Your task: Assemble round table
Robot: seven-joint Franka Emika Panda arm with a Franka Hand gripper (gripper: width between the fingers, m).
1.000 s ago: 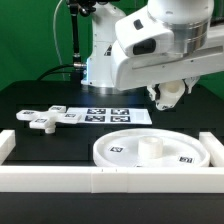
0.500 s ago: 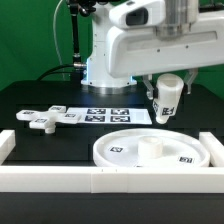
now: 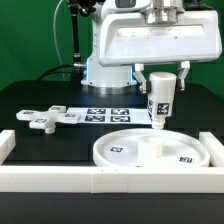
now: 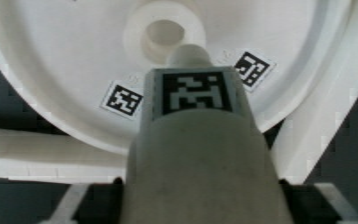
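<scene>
Exterior view: gripper (image 3: 161, 80) around leg (image 3: 160, 102)

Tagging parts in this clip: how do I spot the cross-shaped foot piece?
Start at the large white disc. Go toward the exterior view's left, by the end of the marker board: the foot piece lies on the black table. Only it has crossing arms.
</scene>
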